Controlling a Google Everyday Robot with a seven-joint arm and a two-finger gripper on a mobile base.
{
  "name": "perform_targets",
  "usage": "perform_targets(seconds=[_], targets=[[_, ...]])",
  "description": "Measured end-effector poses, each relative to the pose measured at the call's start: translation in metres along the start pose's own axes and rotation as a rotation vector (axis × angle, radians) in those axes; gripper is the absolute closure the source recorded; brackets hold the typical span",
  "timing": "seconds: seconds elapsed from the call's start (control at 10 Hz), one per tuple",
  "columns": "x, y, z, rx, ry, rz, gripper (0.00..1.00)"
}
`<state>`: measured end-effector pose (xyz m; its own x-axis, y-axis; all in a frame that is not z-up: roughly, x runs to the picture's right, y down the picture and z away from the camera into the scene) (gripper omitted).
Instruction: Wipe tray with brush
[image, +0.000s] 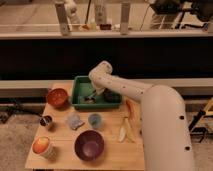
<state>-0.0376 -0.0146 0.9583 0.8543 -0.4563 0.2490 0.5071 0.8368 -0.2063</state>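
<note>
Seemingly mid-wipe, my gripper (96, 95) sits inside the tray (76, 98) by the far edge of the desk (61, 134), grip untellable; next: sweep its floor.

The green rectangular plastic tray (76, 91) at mid-frame looks smooth and slightly glossy, and the pale wooden table (114, 155) looks matt. The pale gripper (95, 96) sits inside the tray, under the smooth white-shelled arm (165, 125).

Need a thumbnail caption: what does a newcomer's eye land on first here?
The bulky white arm dominates, sweeping from the lower right up and over the wooden table. Its gripper sits down inside the green tray at the table's back edge. Next come the purple bowl at the front centre and the red bowl left of the tray.
</note>
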Motion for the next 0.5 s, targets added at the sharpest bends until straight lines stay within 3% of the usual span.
perform_targets(seconds=[0.5], targets=[[0.028, -0.004, 0.004, 0.006, 0.053, 0.018, 1.00]])
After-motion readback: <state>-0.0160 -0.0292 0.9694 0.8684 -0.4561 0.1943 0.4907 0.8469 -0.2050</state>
